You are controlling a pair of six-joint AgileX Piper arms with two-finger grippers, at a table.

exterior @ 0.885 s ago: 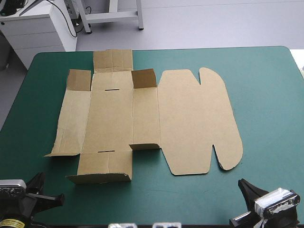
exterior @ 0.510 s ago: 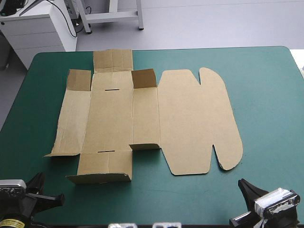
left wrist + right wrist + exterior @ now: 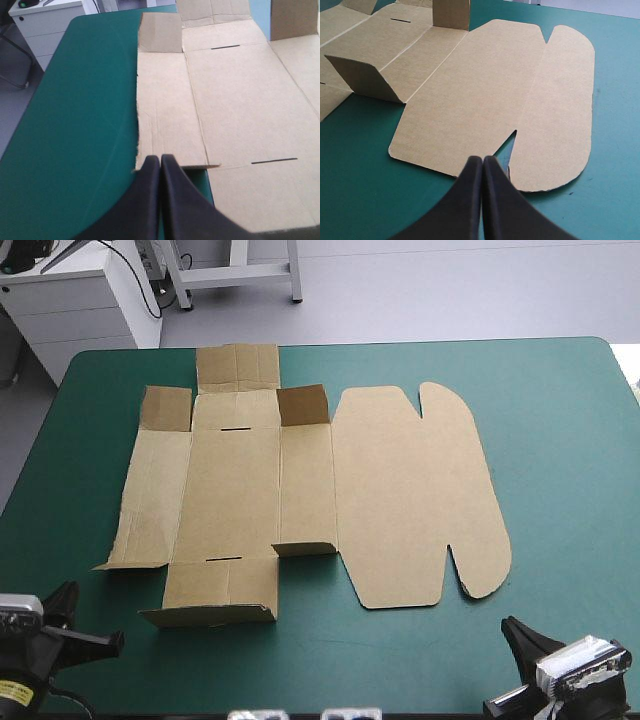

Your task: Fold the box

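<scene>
Box [image 3: 300, 490] flat on the surface [image 3: 560, 440].
We see the left gripper [image 3: 160, 158] and the right gripper [image 3: 482, 159] both closed, holding nothing, each one near the box's front edge.

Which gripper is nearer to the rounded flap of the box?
Right. The right gripper sits just before the near end of the rounded flap; the left gripper sits at the opposite side of the box.

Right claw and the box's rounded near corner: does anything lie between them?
Nothing does. Only a bare strip of teal-green cover separates the right claw from the box. This is clearest in the high view.
</scene>
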